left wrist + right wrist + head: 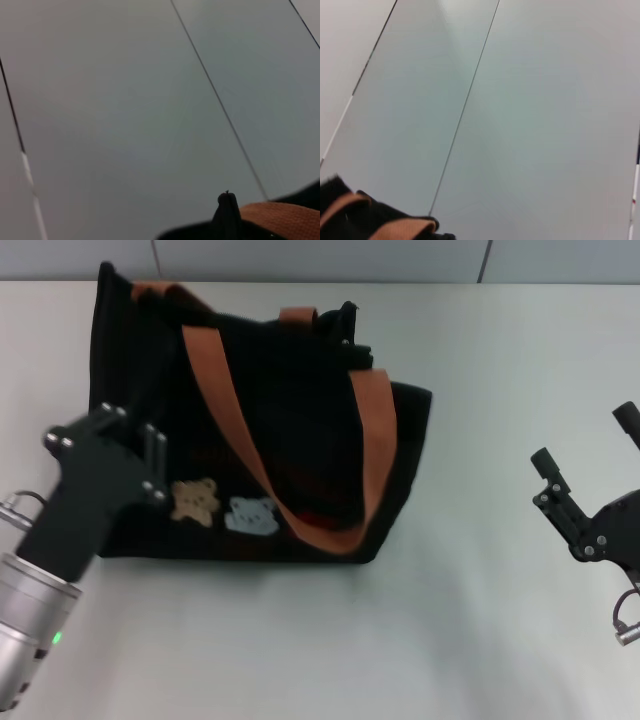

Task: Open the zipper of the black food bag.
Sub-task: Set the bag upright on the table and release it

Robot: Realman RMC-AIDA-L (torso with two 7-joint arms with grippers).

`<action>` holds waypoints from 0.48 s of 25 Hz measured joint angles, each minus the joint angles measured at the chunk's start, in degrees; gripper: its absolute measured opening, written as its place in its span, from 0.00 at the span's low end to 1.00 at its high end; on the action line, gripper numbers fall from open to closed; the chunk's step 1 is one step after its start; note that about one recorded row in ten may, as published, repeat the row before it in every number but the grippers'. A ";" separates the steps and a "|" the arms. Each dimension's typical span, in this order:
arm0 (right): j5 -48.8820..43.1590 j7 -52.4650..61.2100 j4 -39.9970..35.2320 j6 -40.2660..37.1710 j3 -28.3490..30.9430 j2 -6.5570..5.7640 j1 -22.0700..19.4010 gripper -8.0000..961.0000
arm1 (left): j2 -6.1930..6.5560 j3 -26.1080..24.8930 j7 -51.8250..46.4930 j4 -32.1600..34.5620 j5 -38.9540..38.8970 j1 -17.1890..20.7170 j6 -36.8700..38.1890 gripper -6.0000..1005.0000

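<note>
The black food bag [290, 430] lies on the table left of centre, its orange-brown straps [225, 410] draped across it and two small bear pictures [222, 505] near its front edge. I cannot pick out the zipper against the dark fabric. My left gripper [150, 455] is at the bag's front left corner, overlapping the fabric there. Far to the right, my right gripper [587, 440] stands open above the bare table, well apart from the bag. Each wrist view shows only a bag edge with strap [280, 220] [395, 230].
The pale table [480, 620] stretches in front of and to the right of the bag. A wall with thin seams [300, 258] rises behind the table's back edge, close behind the bag.
</note>
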 joint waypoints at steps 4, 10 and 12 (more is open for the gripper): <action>-0.67 2.32 -0.44 -0.44 -0.40 -0.11 0.27 0.80 | 0.01 5.35 -1.79 -1.35 0.31 -1.22 -3.85 0.10; -1.44 7.94 -2.89 -2.07 -0.40 -0.12 0.39 0.79 | -0.01 11.25 -1.92 -6.35 0.91 -5.82 -8.97 0.10; -1.45 9.93 -3.95 -2.83 -0.39 -0.13 0.39 0.79 | 0.00 11.33 -1.92 -6.77 1.51 -6.63 -9.34 0.10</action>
